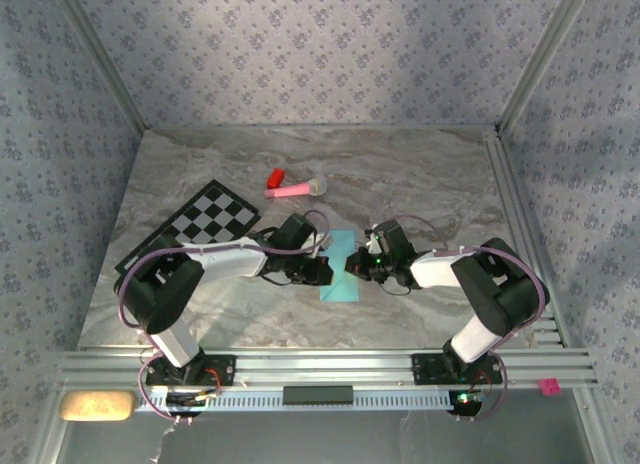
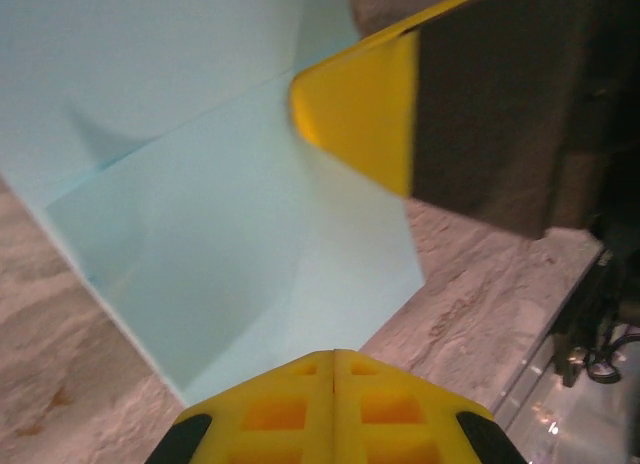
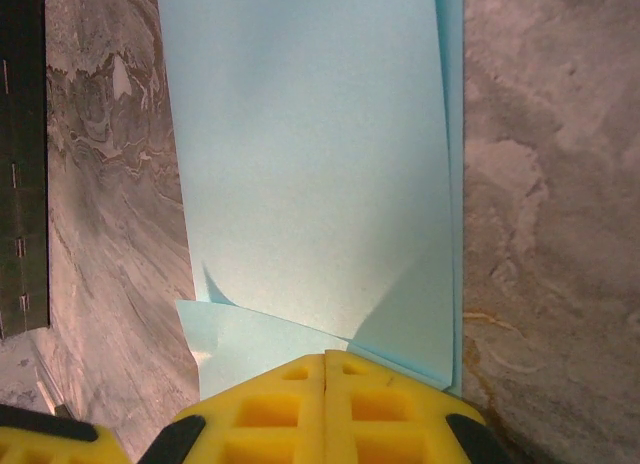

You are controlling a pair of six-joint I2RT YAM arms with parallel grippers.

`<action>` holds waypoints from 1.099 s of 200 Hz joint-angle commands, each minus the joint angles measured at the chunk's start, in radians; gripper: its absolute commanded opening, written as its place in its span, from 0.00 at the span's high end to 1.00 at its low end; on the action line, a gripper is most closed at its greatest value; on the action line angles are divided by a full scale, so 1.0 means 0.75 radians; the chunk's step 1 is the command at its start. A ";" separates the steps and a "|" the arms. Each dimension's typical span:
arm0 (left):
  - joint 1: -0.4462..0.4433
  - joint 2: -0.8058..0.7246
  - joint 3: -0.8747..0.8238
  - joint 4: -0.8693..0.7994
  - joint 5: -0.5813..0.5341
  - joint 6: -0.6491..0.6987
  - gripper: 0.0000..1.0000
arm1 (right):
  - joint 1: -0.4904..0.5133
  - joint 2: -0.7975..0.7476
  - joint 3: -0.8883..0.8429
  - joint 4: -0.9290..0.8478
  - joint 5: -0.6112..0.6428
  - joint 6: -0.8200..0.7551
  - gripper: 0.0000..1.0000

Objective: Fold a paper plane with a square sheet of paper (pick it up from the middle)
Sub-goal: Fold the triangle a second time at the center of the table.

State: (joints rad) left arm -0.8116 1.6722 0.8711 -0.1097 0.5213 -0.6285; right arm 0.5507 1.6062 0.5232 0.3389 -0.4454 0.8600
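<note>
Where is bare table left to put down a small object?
Bare marble table lies far right, beyond the right arm and right of the pink stick toy; also along the near edge between the arm bases. The middle is crowded: the left tool and right tool meet at the light-blue paper. The checkered mat takes the left.

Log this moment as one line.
sheet: partly folded, on table | left gripper: shut, at its edge | right gripper: shut, at opposite edge
</note>
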 commanded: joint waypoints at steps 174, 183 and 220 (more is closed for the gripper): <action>0.004 0.133 -0.159 -0.012 0.073 0.044 0.86 | 0.027 0.107 -0.010 -0.164 0.144 -0.016 1.00; 0.003 0.119 -0.170 -0.014 0.073 0.045 0.85 | 0.025 0.104 -0.012 -0.167 0.146 -0.016 1.00; 0.002 0.056 -0.238 -0.047 0.072 0.065 0.85 | 0.023 0.098 -0.011 -0.177 0.151 -0.017 1.00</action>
State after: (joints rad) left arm -0.8097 1.7348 0.7658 0.0284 0.5686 -0.6094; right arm 0.5758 1.6398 0.5442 0.3664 -0.4347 0.8738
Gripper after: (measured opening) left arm 0.150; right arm 0.051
